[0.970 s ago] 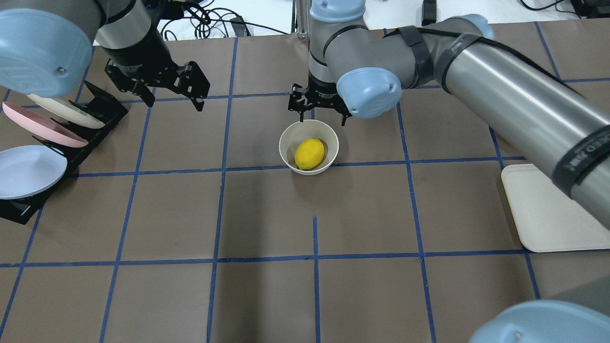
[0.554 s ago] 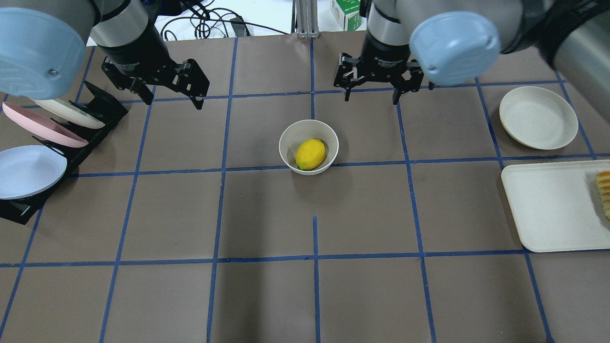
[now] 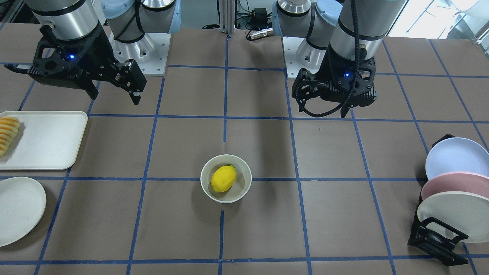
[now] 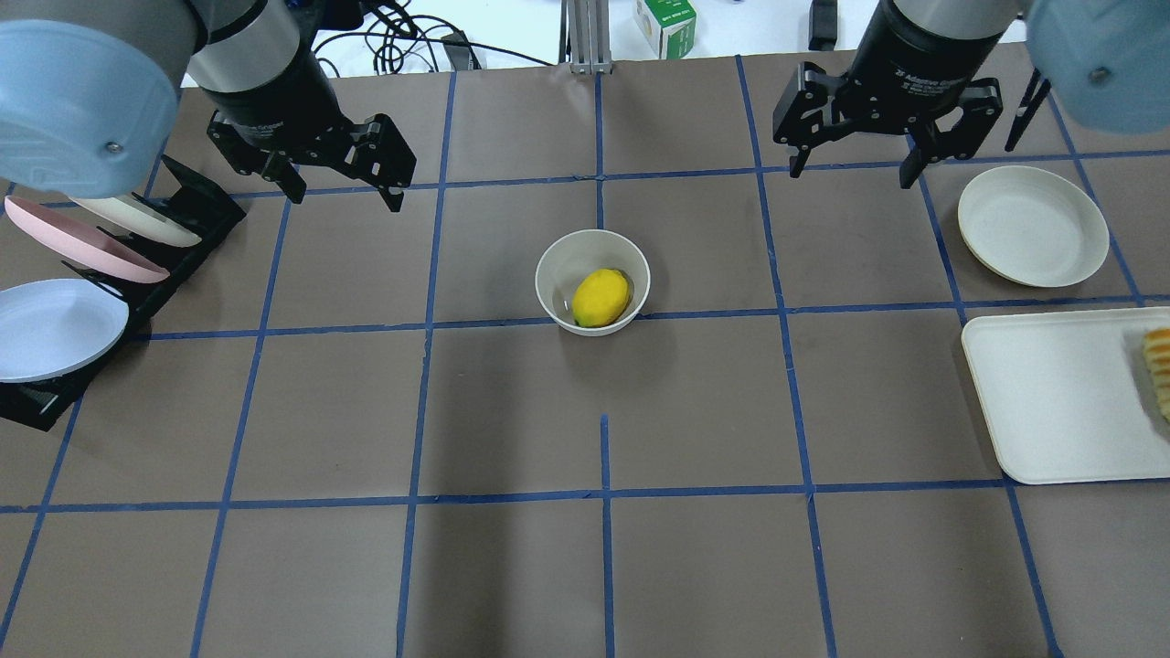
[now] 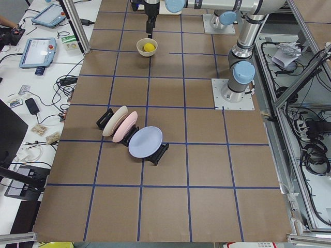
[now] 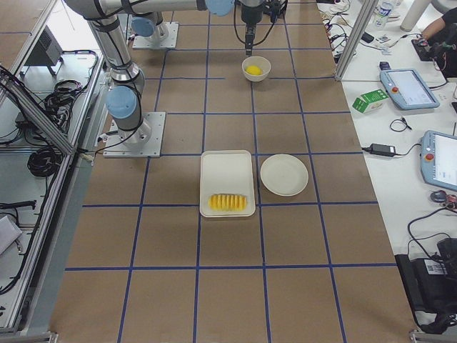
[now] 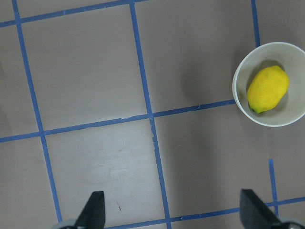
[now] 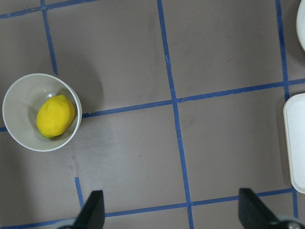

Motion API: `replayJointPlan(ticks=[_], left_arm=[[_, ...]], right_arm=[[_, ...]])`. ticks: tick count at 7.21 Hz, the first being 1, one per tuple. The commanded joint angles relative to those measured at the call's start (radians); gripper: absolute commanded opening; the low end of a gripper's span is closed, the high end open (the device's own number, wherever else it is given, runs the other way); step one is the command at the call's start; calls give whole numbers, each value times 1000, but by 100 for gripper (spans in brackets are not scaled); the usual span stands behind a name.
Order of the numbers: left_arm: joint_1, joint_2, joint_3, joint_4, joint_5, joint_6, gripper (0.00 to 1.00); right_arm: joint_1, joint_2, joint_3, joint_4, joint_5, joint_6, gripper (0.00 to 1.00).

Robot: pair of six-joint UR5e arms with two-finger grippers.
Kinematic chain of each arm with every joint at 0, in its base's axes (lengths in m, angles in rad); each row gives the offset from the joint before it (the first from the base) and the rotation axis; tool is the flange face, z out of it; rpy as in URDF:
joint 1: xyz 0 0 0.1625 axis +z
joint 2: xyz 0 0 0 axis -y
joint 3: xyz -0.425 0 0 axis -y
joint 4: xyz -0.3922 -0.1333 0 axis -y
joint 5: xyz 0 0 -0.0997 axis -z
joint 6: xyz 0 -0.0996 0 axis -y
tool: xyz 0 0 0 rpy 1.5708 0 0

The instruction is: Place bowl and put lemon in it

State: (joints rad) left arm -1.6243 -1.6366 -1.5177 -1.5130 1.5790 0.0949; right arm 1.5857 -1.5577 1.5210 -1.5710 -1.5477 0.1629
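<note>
The cream-white bowl [image 4: 552, 260] stands upright near the table's middle with the yellow lemon [image 4: 600, 297] lying inside it. They also show in the front view: bowl [image 3: 244, 190], lemon [image 3: 223, 178]. My left gripper [image 4: 345, 194] is open and empty, raised far-left of the bowl. My right gripper [image 4: 850, 176] is open and empty, raised far-right of the bowl, next to the flat plate. The left wrist view shows the bowl [image 7: 238, 95] and lemon [image 7: 268, 89] at right. The right wrist view shows the bowl [image 8: 19, 95] and lemon [image 8: 55, 116] at left.
A black rack with pastel plates [image 4: 82, 265] stands at the left edge. A flat cream plate [image 4: 1031, 226] and a white tray [image 4: 1051, 393] with pale orange slices [image 4: 1159, 366] lie at the right. A green box [image 4: 664, 23] sits beyond the far edge.
My right arm has pulled away from just behind the bowl, moving right and back, which uncovers the flat plate and the tray. The left gripper has barely shifted. The lemon stays in the bowl.
</note>
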Motion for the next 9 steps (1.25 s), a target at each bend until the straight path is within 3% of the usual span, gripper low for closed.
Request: replayJointPlan(ticks=[1, 9], left_arm=[[3, -17, 1, 4, -2, -1, 100], [21, -11, -2, -1, 0, -1, 100]], right_arm=[[-12, -38, 68, -12, -22, -43, 100], [-29, -42, 73, 6, -15, -83, 100]])
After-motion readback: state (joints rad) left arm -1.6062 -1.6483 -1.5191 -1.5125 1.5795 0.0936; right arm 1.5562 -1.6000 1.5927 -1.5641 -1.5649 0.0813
